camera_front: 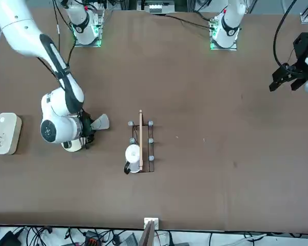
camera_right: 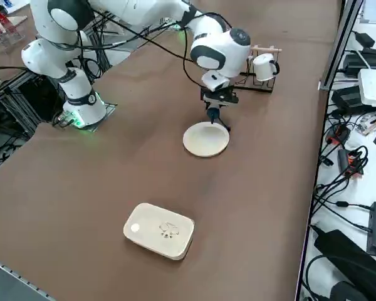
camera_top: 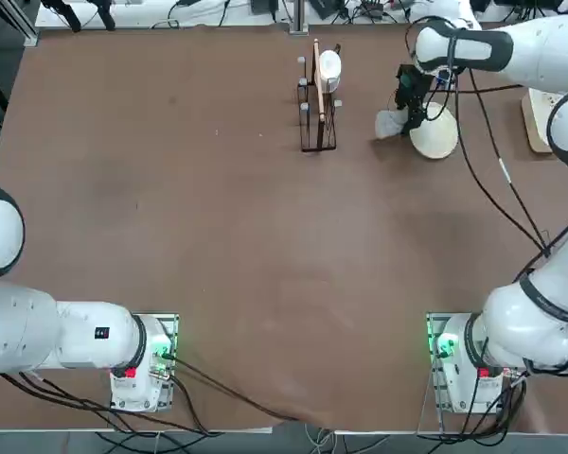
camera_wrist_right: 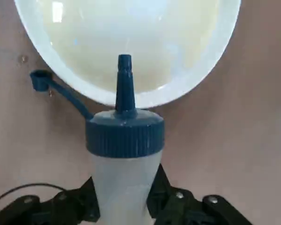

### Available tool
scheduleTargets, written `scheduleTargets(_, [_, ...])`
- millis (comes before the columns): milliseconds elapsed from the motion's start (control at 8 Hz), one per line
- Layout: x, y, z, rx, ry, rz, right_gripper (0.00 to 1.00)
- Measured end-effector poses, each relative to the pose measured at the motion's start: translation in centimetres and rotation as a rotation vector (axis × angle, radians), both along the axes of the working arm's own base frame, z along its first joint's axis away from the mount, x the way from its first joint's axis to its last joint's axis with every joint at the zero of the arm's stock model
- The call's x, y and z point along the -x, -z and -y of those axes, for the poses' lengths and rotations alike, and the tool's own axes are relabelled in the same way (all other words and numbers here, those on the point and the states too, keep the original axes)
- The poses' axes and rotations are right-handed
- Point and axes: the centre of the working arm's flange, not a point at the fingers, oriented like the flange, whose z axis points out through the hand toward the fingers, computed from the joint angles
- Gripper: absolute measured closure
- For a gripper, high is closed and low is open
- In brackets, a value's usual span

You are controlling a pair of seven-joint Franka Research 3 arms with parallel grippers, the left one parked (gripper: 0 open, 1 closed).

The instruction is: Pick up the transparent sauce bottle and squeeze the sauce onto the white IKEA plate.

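- We have the right gripper (camera_wrist_right: 124, 206) clamped on the transparent sauce bottle (camera_wrist_right: 124, 183); in the wrist view its two black fingers (camera_wrist_right: 86, 206) press in on either side of the whitish body, low in the frame.
- The bottle is off the table and tipped, its long axis running from the fingers out toward the white IKEA plate (camera_wrist_right: 75, 70), blue cap leading. The nozzle tip sits in the middle of the wrist frame, overlapping the plate's near rim and the start of its basin.
- The little tethered cap (hanging off to the left of the nozzle on its strap) is off, so we judge the spout is open.
- In the top view the gripper (camera_top: 409, 99) is in the upper right of the frame, and the bottle (camera_top: 390, 123) shows as a pale shape just left of the plate (camera_top: 437, 139). In the right side view the plate (camera_right: 206, 139) lies at centre frame with the gripper (camera_right: 214, 116) directly above its far edge.
- The relation the next move turns on: the nozzle points across the rim, not over the centre. We judge a squeeze here may land sauce near the rim, so a slight reach further over the basin looks safer.
- We see no sauce on the plate yet.
- The wire rack (camera_top: 318, 104) with its white piece stands well apart, upper centre of the top view; the rounded-rectangular dish (camera_right: 160, 230) is lower centre in the side view.
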Motion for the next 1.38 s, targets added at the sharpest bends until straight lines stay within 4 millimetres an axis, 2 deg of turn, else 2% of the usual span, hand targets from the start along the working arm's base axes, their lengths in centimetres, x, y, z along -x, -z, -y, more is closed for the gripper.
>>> scheduleTargets(375, [-0.4,0.6,3.7,-0.133,0.040,0.004,0.59])
scheduleTargets(625, [-0.3,1.6,4.5,-0.184,0.060,0.003,0.59])
scheduleTargets(875, [-0.4,1.5,5.1,-0.227,0.078,0.011,0.59])
scheduleTargets(1000, [-0.6,1.5,6.1,-0.248,0.082,0.020,0.59])
scheduleTargets(1375, [-0.6,1.5,10.8,-0.284,0.088,0.037,0.59])
